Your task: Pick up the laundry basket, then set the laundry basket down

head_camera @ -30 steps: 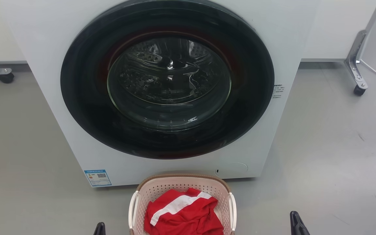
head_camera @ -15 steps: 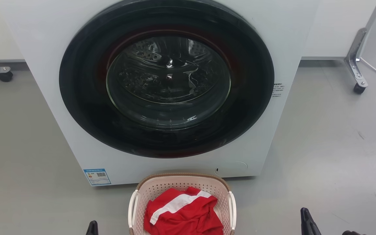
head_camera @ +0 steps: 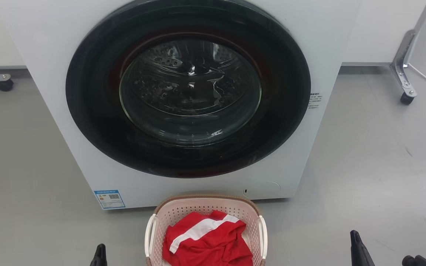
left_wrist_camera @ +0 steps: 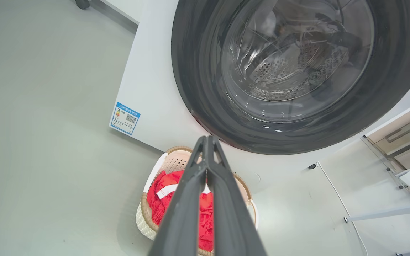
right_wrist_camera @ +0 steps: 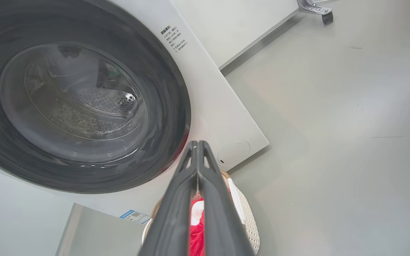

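Head view, left to right: a black caster (head_camera: 4, 84) is seen at the far left, by the wall. The left gripper (head_camera: 100, 255) is seen as one dark tip at the bottom edge, left of the laundry basket (head_camera: 205, 208) and apart from its white left handle (head_camera: 148, 236). In the left wrist view, its fingers (left_wrist_camera: 187, 202) are pressed together along their length: jaws closed, nothing held. A blue label (head_camera: 110, 199) is stuck on the lower left corner of the white washer (head_camera: 50, 55), whose round dark door (head_camera: 189, 88) is shut, with the steel drum visible through the glass. The laundry basket is placed on the grey floor (head_camera: 375, 166), centred under the door and just in front of the washer's bottom edge; contact with the washer cannot be told. It is upright and cut off by the bottom edge of the view. A red garment (head_camera: 207, 240) with a white stripe is bunched inside it. A round cap (head_camera: 263, 189) is set in the washer's lower right corner, just above the basket's rim. The right gripper (head_camera: 359, 251) is seen as a dark tip at the bottom edge, well right of the basket's right handle (head_camera: 264, 236) and clear of it. In the right wrist view, its fingers (right_wrist_camera: 176, 209) are closed against each other with nothing gripped. A metal frame leg on a caster (head_camera: 406, 99) is seen at the far right.
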